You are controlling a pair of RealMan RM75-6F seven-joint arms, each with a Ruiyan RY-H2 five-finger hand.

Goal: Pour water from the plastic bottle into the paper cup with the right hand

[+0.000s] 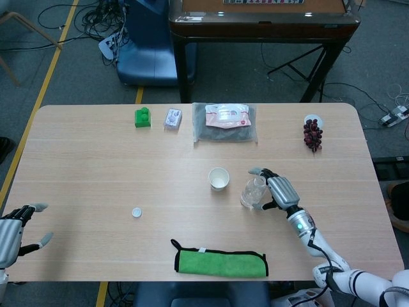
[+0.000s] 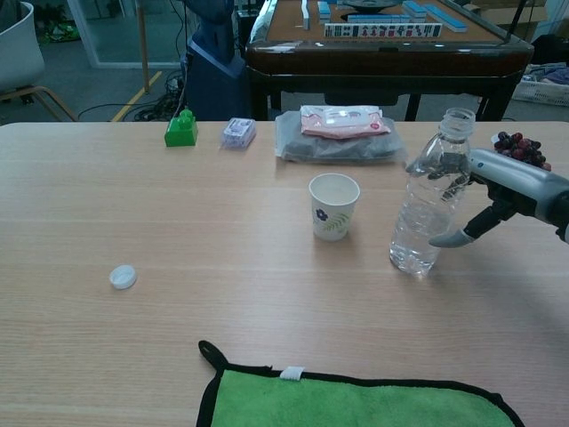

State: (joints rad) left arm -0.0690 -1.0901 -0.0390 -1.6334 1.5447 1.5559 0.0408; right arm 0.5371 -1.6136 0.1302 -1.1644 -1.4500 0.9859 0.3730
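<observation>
While the right hand (image 2: 498, 191) wrapped its fingers around the uncapped plastic bottle (image 2: 428, 206), bottle upright on the surface (image 1: 96, 166), just right of the paper cup (image 2: 333, 205), left hand (image 1: 14, 229) spread wide, holding nothing.

wooden table (image 1: 96, 160), paper cup (image 1: 218, 178), green cloth (image 1: 220, 262)

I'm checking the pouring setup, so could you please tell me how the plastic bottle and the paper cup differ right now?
The plastic bottle is tall, clear and partly filled with water; the paper cup is short, white and opaque with a leaf print. The right hand has its fingers around the bottle, while nothing touches the cup. Both stand upright and open-topped on the table; the bottle's cap lies apart.
</observation>
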